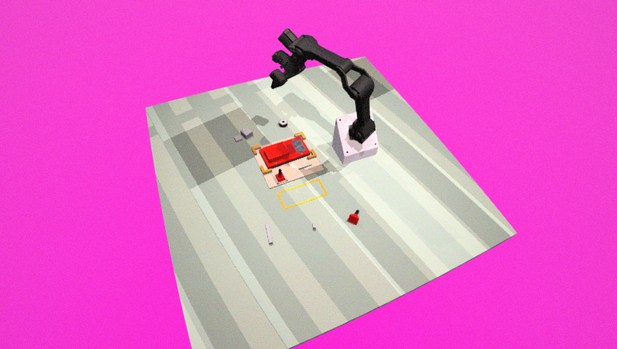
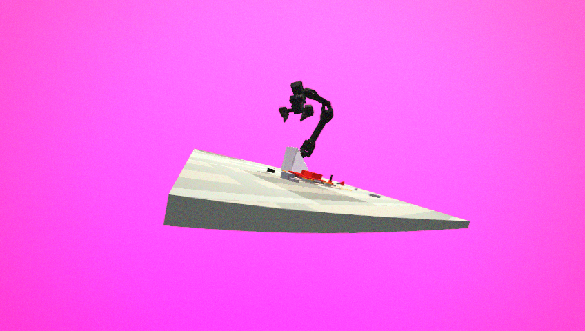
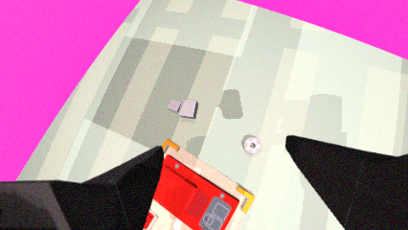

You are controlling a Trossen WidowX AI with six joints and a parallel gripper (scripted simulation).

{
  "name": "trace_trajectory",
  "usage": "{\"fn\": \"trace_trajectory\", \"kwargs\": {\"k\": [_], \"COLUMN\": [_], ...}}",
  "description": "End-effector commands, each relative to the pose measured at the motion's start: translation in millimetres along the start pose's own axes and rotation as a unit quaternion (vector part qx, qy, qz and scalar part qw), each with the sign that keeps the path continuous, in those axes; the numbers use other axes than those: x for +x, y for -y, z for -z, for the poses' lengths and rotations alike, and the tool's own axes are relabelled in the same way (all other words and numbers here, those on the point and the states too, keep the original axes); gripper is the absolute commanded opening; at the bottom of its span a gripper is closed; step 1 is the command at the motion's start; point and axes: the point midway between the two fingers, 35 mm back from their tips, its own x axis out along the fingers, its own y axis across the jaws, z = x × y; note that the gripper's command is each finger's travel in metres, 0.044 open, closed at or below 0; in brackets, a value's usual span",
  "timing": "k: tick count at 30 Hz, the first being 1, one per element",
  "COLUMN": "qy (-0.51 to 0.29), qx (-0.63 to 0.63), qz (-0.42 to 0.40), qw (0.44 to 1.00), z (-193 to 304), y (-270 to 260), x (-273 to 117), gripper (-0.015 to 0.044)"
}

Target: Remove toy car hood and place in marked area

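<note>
Hood of the toy car: I take it to be the raised red block (image 1: 276, 152) (image 2: 311, 174) (image 3: 170, 186), though its exact limits are not fully clear to me. It sits on the red toy car (image 1: 303, 152) (image 2: 297, 174) (image 3: 184, 206), which lies on a pale board (image 1: 294, 174) (image 3: 184, 158), between orange corner brackets. The arm (image 1: 331, 56) (image 2: 318, 131) rises from its pale base block (image 1: 365, 156) (image 2: 290, 157), bends at the elbow, and reaches out high over the table (image 1: 346, 259) (image 2: 230, 196) (image 3: 268, 72). Its wrist is folded down, so the gripper (image 1: 278, 76) (image 2: 293, 121) (image 3: 225, 144) hangs in the air with the fingertips directed downward. The fingers are spread wide apart, and nothing is held between them. In the wrist view, the car appears low in the gap, closer to the finger at the left of that picture, which covers one part of it. The raised block is next to this finger in the picture, but really it is well below the fingertips, and they do not touch it. A small pale ring (image 1: 280, 123) (image 3: 246, 146) also shows in the gap, nearer to the other finger. The hood is outside the yellow marked area (image 1: 305, 201), which lies on the table just beside the board.
</note>
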Motion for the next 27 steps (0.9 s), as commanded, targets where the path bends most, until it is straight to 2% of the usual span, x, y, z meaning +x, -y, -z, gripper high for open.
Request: {"fn": "trace_trajectory", "kwargs": {"k": [1, 6, 12, 27], "qy": [-0.081, -0.167, -0.262, -0.268], "qx": [-0.142, -0.300, -0.460, -0.469], "qz": [-0.003, -0.017, -0.048, -0.050], "qw": [0.987, 0.939, 0.847, 0.840], "z": [32, 78, 142, 149], "y": [-45, -88, -125, -122], "x": [46, 91, 134, 139], "gripper": [0.0440, 0.0440, 0.0440, 0.0440]}}
